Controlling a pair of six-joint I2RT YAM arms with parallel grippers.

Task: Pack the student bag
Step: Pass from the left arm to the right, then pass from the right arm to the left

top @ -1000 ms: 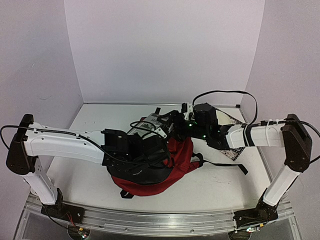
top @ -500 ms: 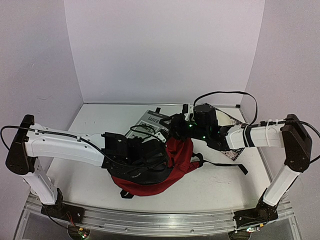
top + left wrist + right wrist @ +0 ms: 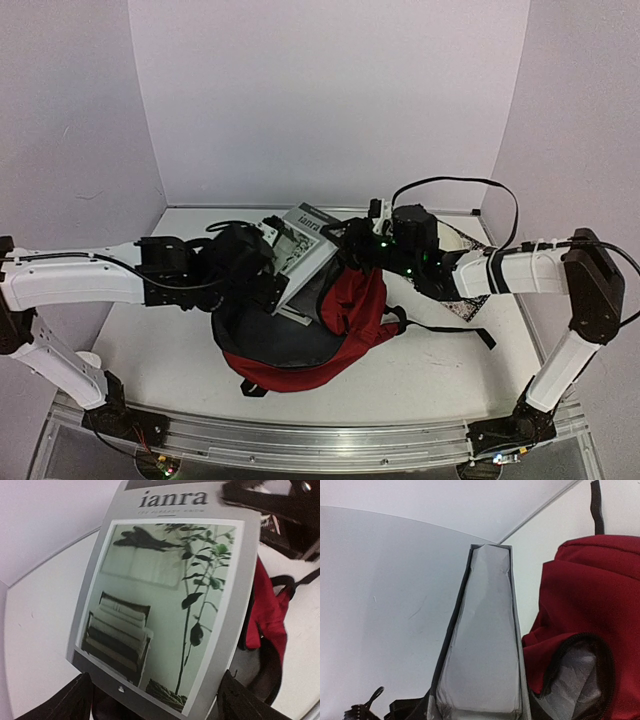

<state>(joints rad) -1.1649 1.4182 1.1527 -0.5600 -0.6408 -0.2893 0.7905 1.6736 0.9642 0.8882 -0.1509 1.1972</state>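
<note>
1. The student bag point(image 3: 345, 325), dark red with black straps, lay on the white table point(image 3: 440, 370) between the two arms. Its mouth was open toward the left side.
2. A grey magazine point(image 3: 165, 595) with the title "ianra" and a photo of a plant and a chair on its cover was held tilted above the rear-left part of the bag. Its lower end was over the open mouth.
3. The left gripper point(image 3: 155, 692) had its jaws wide apart. The near edge of the magazine was between the two fingers point(image 3: 82, 695), and I could not see them pressing it.
4. The right gripper point(image 3: 348, 243) was closed on the far right corner of the magazine. In its wrist view the magazine appeared edge-on, just beside the red fabric and the grey lining of the bag.
5. A black-and-white patterned item point(image 3: 468, 303) lay under the right arm. I could not tell what it was.
</note>
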